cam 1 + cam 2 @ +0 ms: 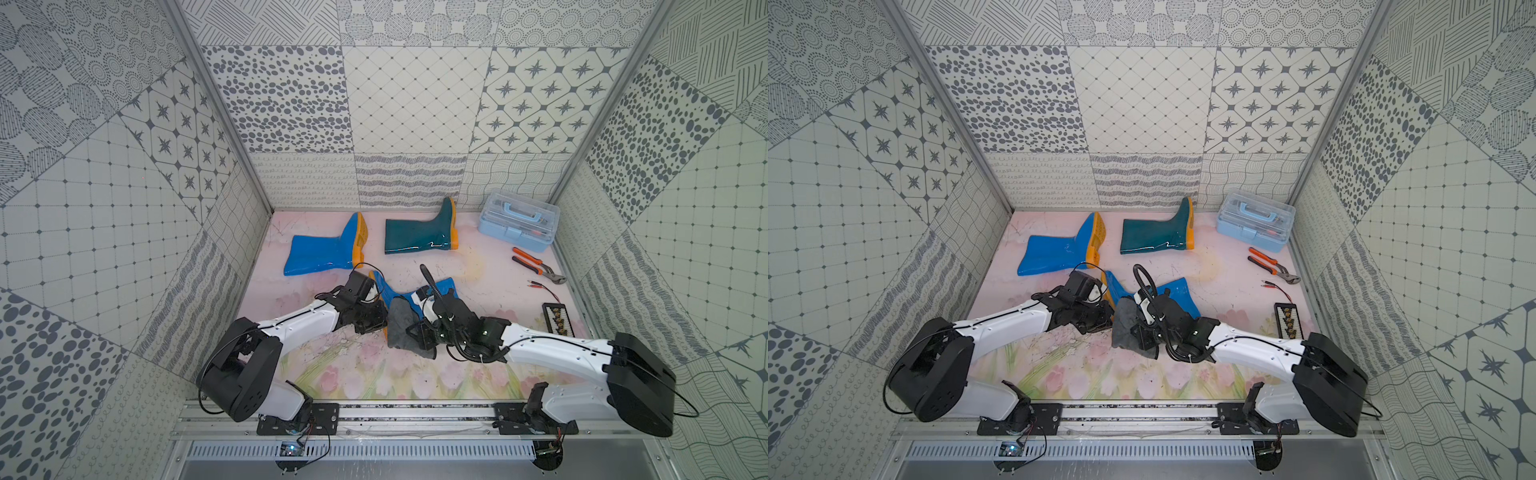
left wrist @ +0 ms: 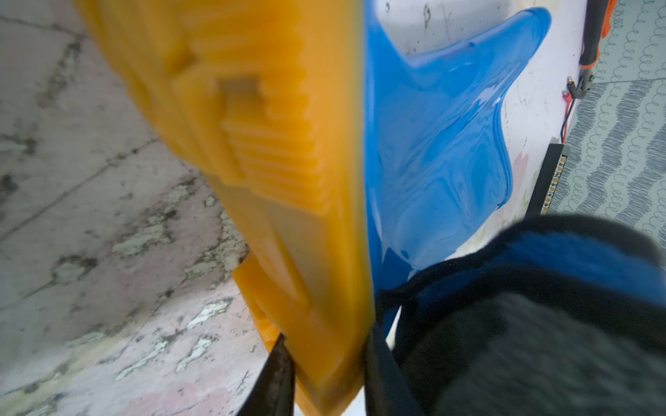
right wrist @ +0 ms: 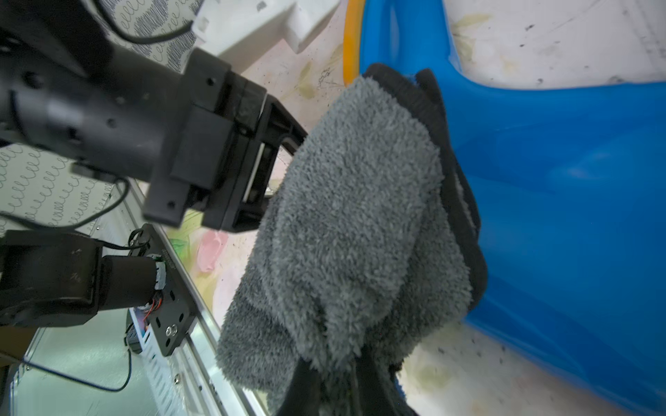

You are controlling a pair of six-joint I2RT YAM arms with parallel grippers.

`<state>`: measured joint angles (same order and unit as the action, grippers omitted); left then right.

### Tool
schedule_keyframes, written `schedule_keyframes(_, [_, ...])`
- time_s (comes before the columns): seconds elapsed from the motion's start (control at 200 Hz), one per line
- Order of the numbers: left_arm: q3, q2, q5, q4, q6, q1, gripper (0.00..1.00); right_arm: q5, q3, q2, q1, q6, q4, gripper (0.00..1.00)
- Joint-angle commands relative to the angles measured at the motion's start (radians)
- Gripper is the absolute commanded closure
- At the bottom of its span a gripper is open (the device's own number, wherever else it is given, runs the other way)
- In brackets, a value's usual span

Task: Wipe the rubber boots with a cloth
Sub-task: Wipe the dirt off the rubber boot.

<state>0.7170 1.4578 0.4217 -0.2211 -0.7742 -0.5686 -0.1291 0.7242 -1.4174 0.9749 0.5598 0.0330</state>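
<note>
Boots of glossy rubber like these would probably be light but slick, with floppy shafts, so the firm ribbed sole looked the safest place to take hold. Toward the front middle of the tabletop (image 1: 415, 374), the left gripper (image 2: 326, 378) was clamped across the orange sole (image 2: 274, 144) of the near blue boot (image 1: 434, 291). That boot lay on its side, sole facing left and shaft pointing right. The cloth (image 3: 353, 216) looked soft and fluffy, likely to fold and drag rather than push. It was draped against the boot's foot, and the right gripper (image 3: 337, 387) had its jaws closed on a bunched part of it.

The far blue boot (image 1: 320, 253) lay on its side near the back left corner, bright blue and shiny with an orange sole. The near blue boot matched it, smooth with a wet-looking sheen. The cloth was dark grey fleece with dark edging, and its blue reverse showed in the left wrist view. The teal boot (image 1: 415, 237) lay on its side by the back edge, dark green-blue, with an orange sole and a bright streak along its lower side.
</note>
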Motion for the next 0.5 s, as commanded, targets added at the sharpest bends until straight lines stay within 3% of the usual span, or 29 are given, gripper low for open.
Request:
schedule_keyframes(0.0, [-0.033, 0.024, -0.137, -0.111, 0.036, -0.001, 1.0, -0.041, 0.013, -0.101, -0.003, -0.03, -0.079, 1.0])
schedule_keyframes(0.075, [-0.037, 0.015, -0.144, -0.12, 0.036, -0.003, 1.0, -0.027, -0.019, -0.085, -0.009, -0.023, -0.073, 1.0])
schedule_keyframes(0.235, [-0.042, 0.005, -0.15, -0.128, 0.042, -0.003, 1.0, 0.098, -0.128, 0.141, -0.043, -0.065, 0.09, 1.0])
schedule_keyframes(0.325, [-0.047, 0.01, -0.151, -0.127, 0.044, -0.003, 1.0, 0.165, -0.198, 0.268, -0.161, -0.07, 0.237, 1.0])
schedule_keyframes(0.425, [-0.05, 0.018, -0.146, -0.125, 0.046, -0.002, 1.0, 0.16, -0.273, 0.429, -0.326, -0.068, 0.305, 1.0])
schedule_keyframes(0.49, [-0.049, 0.017, -0.144, -0.126, 0.048, -0.003, 1.0, 0.167, -0.279, 0.518, -0.372, -0.076, 0.325, 1.0])
